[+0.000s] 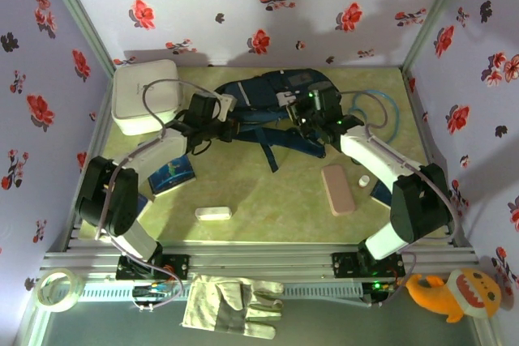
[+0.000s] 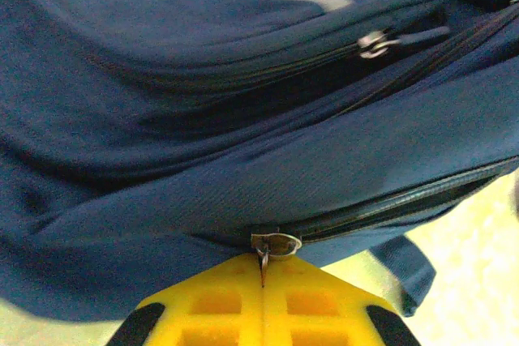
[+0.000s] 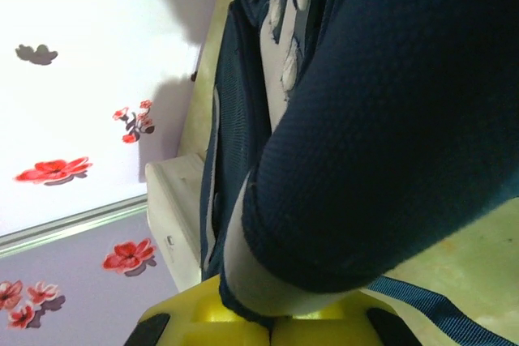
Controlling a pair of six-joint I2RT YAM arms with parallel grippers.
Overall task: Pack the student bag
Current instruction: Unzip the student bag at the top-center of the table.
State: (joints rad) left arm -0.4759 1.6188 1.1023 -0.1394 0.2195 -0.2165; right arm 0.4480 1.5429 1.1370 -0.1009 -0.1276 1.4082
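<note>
Our left gripper (image 2: 263,271) has its two yellow fingers pressed together on the little metal zipper pull (image 2: 276,245) of the student bag (image 2: 203,95). We think it pinches the pull so it can drag the zipper along and open the bag further. The zipper line runs off to the right of the pull and looks open.

Our right gripper (image 3: 268,320) is squeezed tight on a thin edge of the bag's blue cloth. We think it grips there so the bag will not slide when the other hand tugs. One hand holds and one hand pulls.

The bag lies at the far side of the table (image 1: 268,200), between the two arms, with its straps (image 1: 272,147) pointing toward us. A white box (image 1: 144,96) sits near it on the left.

Closer to us are a pink case (image 1: 337,190), a blue-green book (image 1: 172,176) and a small white thing (image 1: 213,213). They lie apart from the bag. We guess they go inside once it is fully open, so the packing has hardly begun.
</note>
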